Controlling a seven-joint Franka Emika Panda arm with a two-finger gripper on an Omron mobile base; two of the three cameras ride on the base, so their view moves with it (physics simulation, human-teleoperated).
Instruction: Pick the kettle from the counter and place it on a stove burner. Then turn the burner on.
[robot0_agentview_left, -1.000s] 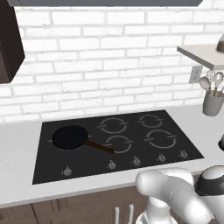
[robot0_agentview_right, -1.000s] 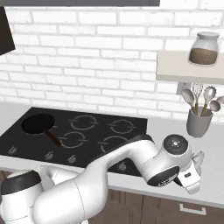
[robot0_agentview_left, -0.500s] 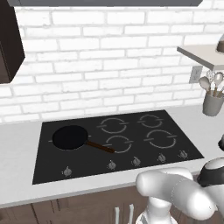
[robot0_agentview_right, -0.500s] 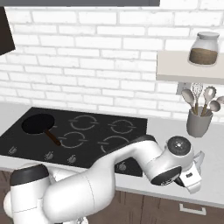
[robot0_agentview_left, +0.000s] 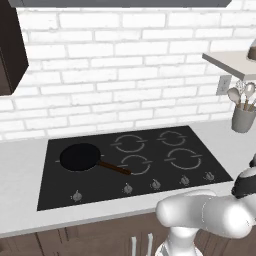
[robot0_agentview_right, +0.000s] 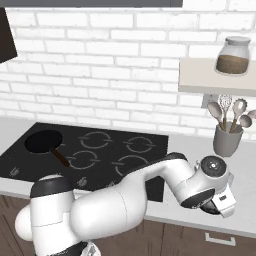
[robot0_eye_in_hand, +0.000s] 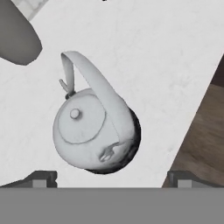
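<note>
Kettle: stands upright on the counter, lid knob up, arched handle over the top, close to the counter's front edge. In the hand view it lies directly ahead of the gripper, between the lines of the two finger tips, which show wide apart at the bottom of that view. Jaws fully spread, nothing between them, no contact with the kettle visible.

In the right base view the hand hangs low over the counter to the right of the cooktop, in front of the grey utensil holder; the kettle itself is hidden under the hand there.

Stove burner: bare, well to the left of the kettle's place. A black frying pan sits on the far-left burner of the cooktop
</note>
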